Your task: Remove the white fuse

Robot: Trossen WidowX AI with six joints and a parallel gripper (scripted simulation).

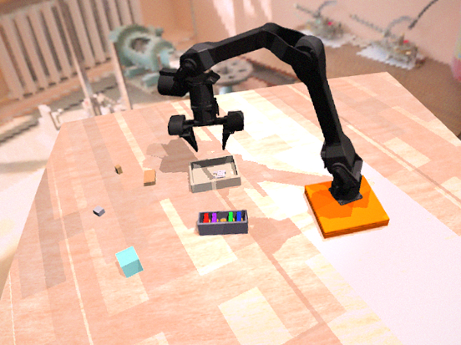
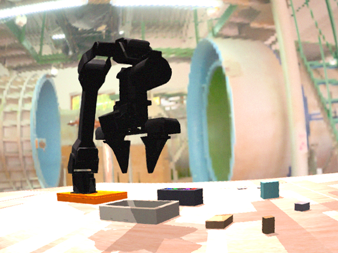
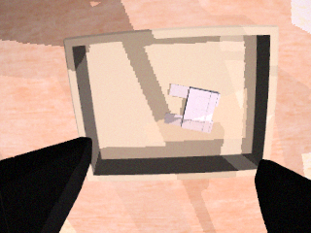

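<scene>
White fuse (image 1: 220,173), grey tray (image 1: 214,184), black tool (image 1: 209,145)
</scene>
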